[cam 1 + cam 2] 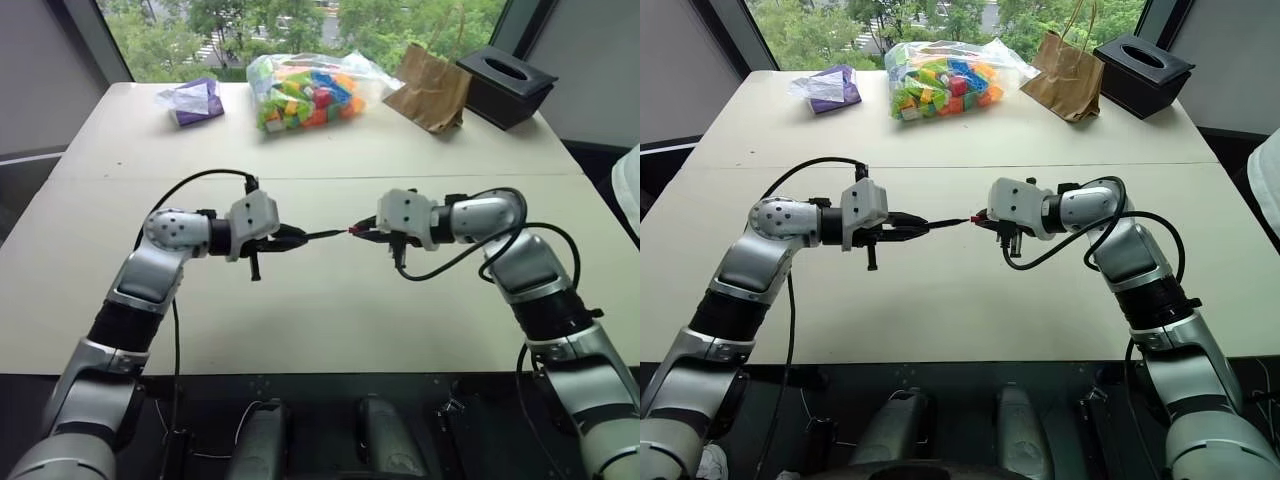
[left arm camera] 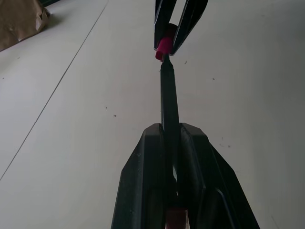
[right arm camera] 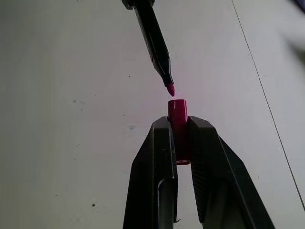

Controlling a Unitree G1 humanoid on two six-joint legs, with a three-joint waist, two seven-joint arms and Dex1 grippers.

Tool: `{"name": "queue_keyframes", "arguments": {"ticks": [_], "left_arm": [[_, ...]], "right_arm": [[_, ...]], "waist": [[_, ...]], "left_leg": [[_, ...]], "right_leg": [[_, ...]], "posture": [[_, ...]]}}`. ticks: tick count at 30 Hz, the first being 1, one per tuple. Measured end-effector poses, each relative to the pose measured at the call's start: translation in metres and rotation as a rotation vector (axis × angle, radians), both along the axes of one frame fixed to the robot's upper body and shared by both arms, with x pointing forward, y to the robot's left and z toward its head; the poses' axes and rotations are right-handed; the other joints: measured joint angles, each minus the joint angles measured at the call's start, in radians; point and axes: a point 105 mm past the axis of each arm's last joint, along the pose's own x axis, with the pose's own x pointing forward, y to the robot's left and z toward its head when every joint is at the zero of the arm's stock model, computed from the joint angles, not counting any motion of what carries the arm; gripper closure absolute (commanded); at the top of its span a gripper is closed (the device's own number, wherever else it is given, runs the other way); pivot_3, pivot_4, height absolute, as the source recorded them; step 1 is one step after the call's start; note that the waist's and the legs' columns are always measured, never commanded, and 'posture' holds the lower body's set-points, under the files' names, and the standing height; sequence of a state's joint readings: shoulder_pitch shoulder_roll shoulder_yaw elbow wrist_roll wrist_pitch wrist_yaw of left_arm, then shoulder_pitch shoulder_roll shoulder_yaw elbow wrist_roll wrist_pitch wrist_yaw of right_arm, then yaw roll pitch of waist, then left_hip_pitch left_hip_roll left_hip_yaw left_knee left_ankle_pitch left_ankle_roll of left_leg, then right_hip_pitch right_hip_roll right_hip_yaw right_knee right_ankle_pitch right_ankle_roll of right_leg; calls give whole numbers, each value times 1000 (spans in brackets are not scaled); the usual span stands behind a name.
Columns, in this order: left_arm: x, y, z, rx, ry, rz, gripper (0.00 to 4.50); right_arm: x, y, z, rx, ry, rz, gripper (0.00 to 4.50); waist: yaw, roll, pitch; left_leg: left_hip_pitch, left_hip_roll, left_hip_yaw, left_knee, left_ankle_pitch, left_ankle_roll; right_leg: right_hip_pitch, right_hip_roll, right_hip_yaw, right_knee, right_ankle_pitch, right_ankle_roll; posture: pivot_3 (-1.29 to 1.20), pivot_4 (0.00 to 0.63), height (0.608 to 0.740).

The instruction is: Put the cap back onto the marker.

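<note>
I am holding both arms up over the pale table [image 1: 300,330], with the two grippers facing each other in the middle.

My left gripper [image 2: 172,143] is squeezing the marker [image 2: 168,102]. Its two black fingers are pressed tight on the thin black stick, and the stick is poking out past them toward my other arm. The pink tip of the marker is pointing right at the cap [image 3: 177,125].

My right gripper [image 3: 180,138] is pinching the cap between its two fingers. The little red-pink tube is sticking out from the fingertips with its open end facing the marker.

The tip and the cap are lined up and very near. In the right wrist view I am seeing a small gap between them, so the tip is sitting just outside the mouth of the cap. Both things are up in the air above the table, not lying on it.

At the far side of the table, well apart from my arms, a clear bag of bright blocks [image 1: 305,90], a brown paper bag [image 1: 432,88], a black tissue box [image 1: 505,82] and a purple packet [image 1: 195,100] are sitting.
</note>
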State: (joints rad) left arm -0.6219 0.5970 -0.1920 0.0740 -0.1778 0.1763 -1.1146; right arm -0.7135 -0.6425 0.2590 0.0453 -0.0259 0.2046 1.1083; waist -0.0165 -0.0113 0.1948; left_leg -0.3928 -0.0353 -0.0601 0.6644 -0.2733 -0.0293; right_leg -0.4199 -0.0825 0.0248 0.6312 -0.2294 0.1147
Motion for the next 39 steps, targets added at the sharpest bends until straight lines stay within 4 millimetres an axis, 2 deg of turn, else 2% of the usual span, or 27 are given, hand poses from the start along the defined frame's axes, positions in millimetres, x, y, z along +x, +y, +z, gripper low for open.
{"name": "queue_keyframes", "arguments": {"ticks": [16, 39], "left_arm": [[-1, -1, 1, 2, 3, -3, 4500], [-6, -3, 1, -4, 3, -22, 4500]], "right_arm": [[-3, 0, -2, 7, 56, 9, 4442], [-12, 10, 6, 29, 54, 44, 4442]], "waist": [[0, 0, 0], [0, 0, 0]], "left_leg": [[0, 0, 0, 0, 0, 0], [0, 0, 0, 0, 0, 0]], "right_leg": [[0, 0, 0, 0, 0, 0], [0, 0, 0, 0, 0, 0]], "posture": [[0, 150, 740], [0, 150, 740]]}}
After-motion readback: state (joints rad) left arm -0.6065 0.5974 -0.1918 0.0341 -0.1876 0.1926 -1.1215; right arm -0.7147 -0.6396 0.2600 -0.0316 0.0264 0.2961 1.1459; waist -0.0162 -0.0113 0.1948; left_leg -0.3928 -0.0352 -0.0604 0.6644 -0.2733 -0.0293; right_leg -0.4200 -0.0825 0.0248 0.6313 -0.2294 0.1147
